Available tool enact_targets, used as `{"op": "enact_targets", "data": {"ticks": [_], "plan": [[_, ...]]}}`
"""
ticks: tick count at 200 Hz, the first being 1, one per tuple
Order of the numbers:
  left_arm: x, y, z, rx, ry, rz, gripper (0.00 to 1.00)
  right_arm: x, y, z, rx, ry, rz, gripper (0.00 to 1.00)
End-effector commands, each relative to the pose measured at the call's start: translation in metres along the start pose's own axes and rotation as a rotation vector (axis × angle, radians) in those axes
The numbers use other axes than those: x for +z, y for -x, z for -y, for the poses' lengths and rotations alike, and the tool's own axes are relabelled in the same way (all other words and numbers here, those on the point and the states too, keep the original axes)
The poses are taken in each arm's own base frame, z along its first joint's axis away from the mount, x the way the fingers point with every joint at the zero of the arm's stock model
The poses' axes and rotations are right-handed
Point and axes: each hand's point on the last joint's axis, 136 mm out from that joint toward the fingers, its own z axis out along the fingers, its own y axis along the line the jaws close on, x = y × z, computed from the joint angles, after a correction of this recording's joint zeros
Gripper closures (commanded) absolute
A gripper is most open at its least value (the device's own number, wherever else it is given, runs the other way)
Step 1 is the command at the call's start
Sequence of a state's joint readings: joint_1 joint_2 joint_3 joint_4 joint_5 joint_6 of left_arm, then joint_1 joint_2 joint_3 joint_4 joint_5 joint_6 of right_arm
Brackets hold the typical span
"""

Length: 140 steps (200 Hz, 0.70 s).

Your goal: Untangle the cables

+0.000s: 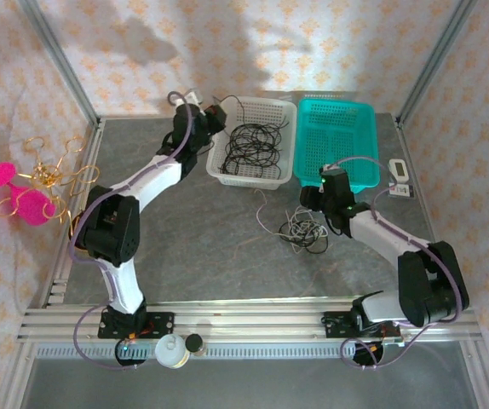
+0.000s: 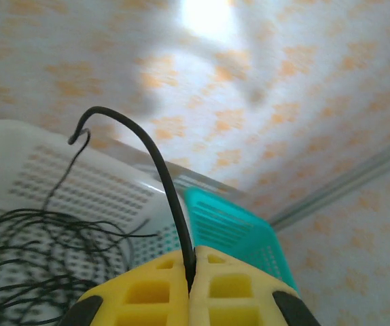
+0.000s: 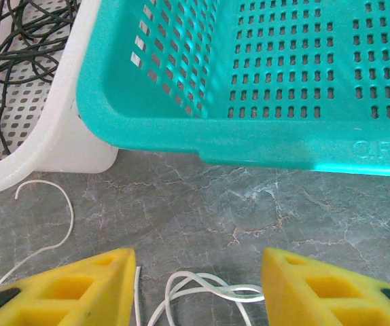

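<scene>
Clamped tight in the left gripper (image 2: 189,282): a thin black cable (image 2: 162,173), held up above the white perforated plastic basket (image 2: 39,176) with the black coils (image 1: 253,145). Spread wide over the grey marbled table (image 3: 249,204): the right gripper (image 3: 195,272), directly above the small black-and-white cable tangle (image 1: 304,232), white loops (image 3: 239,291) crosswise between the jaws. Clearly the nearer arm.

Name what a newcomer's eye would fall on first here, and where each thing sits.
The teal basket at the far right of the table stands out, beside a white basket holding coiled black cables. The left gripper is shut on one black cable at that basket's edge; the open right gripper hovers over white cable on the table.
</scene>
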State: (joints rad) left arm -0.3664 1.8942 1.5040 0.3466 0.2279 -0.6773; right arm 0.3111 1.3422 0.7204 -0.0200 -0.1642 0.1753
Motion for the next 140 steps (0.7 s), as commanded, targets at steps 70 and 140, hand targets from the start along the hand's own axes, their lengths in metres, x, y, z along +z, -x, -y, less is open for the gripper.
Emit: {"op": "enact_targets", "data": {"ticks": [70,140], "plan": [[0.058,-0.137,-0.086,0.189,0.290,-0.262,1.00,-0.019,-0.001,0.005,0.035,-0.002,0.032,0.48],[0.057,-0.164,-0.099,0.351,0.406,-0.375,0.65,0.003,-0.013,0.014,0.060,-0.057,-0.032,0.44]]}}
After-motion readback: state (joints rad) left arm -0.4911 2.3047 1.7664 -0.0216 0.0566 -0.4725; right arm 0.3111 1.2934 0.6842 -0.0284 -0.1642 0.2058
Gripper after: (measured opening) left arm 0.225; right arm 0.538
